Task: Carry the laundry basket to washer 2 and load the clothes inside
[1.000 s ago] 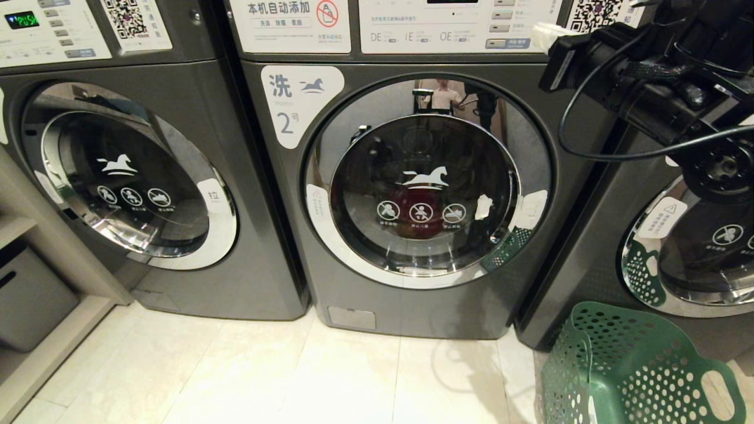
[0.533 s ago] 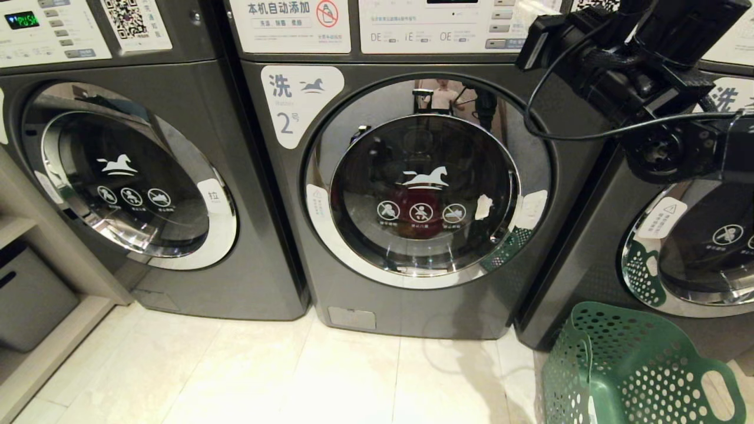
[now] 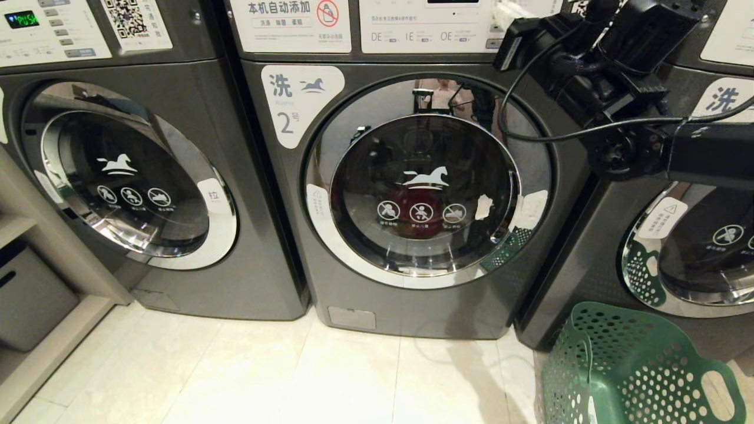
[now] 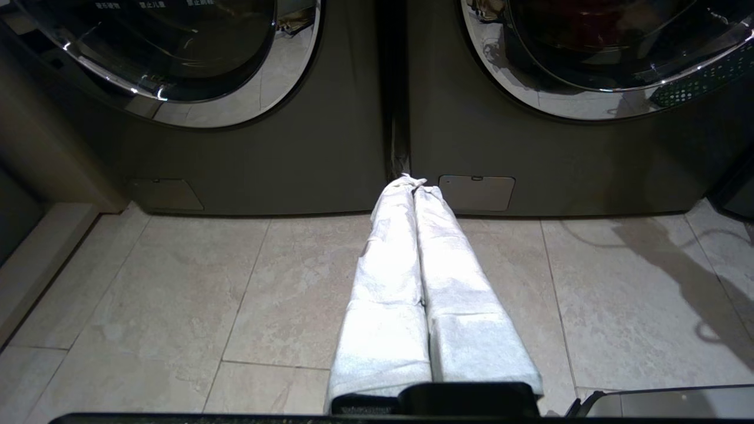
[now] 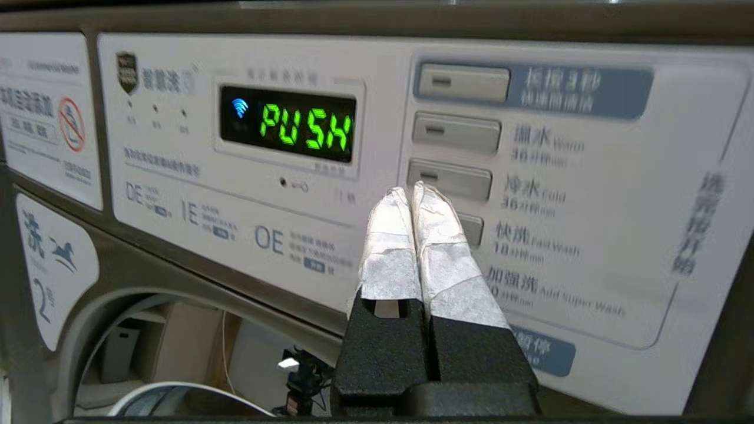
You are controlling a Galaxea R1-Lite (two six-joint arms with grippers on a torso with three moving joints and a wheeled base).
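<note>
Three grey washers line a tiled laundry room. The right gripper [image 5: 412,197], pinched shut and empty, points at washer 2's [image 3: 412,318] button column [image 5: 453,147] — nearest key at its one o'clock. The laundry basket [image 3: 636,371] sits at the door's four o'clock — left gripper [image 4: 412,182] shut, idle near the floor.

Three dark grey washers [image 3: 194,194], one green laundry basket [image 3: 636,371], two end effectors [image 5: 412,197].

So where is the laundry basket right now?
In the head view the laundry basket stands on the tiled floor at the lower right, in front of the unnumbered washer, just right of washer 2.
</note>
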